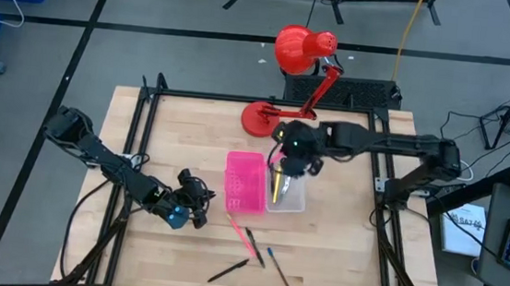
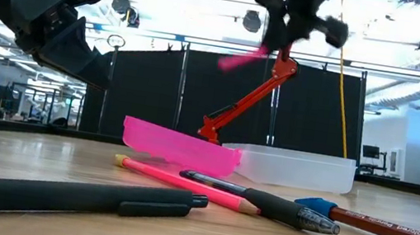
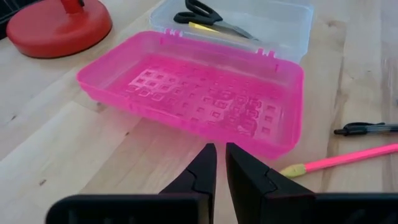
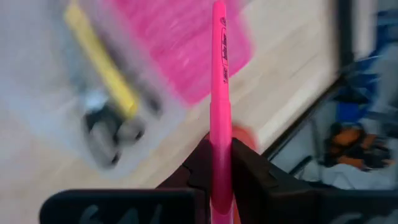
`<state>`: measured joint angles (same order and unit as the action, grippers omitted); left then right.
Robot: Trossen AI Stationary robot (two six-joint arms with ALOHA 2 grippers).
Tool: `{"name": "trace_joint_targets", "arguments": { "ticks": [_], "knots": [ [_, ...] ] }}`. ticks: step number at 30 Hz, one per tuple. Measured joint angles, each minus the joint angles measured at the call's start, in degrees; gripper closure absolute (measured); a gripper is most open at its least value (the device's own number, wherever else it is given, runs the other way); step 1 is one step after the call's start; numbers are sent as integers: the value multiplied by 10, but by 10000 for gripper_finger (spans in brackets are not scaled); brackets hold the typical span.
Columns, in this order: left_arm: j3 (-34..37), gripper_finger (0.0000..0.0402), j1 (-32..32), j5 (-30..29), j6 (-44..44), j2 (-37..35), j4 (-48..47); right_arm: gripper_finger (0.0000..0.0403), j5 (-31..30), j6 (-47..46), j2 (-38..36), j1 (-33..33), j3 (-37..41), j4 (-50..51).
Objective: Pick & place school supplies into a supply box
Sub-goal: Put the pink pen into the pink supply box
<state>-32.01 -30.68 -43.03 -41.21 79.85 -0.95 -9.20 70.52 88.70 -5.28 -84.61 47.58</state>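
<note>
Pens and pencils lie loose on a wooden table (image 1: 182, 127) beside a red desk lamp (image 1: 301, 59). Above the supply box (image 1: 265, 186), the right gripper (image 4: 219, 163) pinches a pink pen (image 4: 219, 93); the left gripper (image 3: 221, 171) waits nearby, nearly closed and empty.

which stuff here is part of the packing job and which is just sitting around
Part of the job:
- supply box, clear half joined to a pink half
- scissors and yellow pencil, already in the clear half
- pink pen, held by the right gripper above the box
- pink pencil, black pen and blue-tipped pencil on the table

Just lying about:
- red desk lamp
- left gripper, waiting shut beside the box
</note>
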Motion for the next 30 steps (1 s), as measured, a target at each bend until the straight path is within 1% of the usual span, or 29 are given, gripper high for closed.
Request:
{"name": "trace_joint_targets", "arguments": {
  "ticks": [4, 7, 9, 14, 16, 20, 22, 24, 30],
  "knots": [
    [0, 360, 0, 0, 5, 0, -2, 372, -13, 49, 14, -28, 1, 39],
    [0, 360, 0, 0, 11, 0, -6, 372, -10, 88, 24, -36, 9, 63],
    [0, 360, 0, 0, 28, 0, -5, 372, 3, 106, 32, -38, 22, 72],
    [0, 360, 0, 1, 66, 0, -5, 372, 3, 154, 34, -38, 85, 43],
    [0, 360, 0, 1, 67, 0, -5, 372, 3, 157, 35, -40, 102, 32],
    [0, 360, 0, 35, 72, 0, -6, 372, 22, 162, 34, -49, 131, 12],
    [0, 360, 0, 56, 84, 0, -6, 372, 34, 168, 35, -50, 135, 9],
    [0, 360, 0, 65, 95, 0, -6, 372, 35, 183, 38, -47, 134, 2],
    [0, 360, 1, 67, 127, 0, -8, 372, 43, 216, 71, -34, 118, 3]
  ]
}}
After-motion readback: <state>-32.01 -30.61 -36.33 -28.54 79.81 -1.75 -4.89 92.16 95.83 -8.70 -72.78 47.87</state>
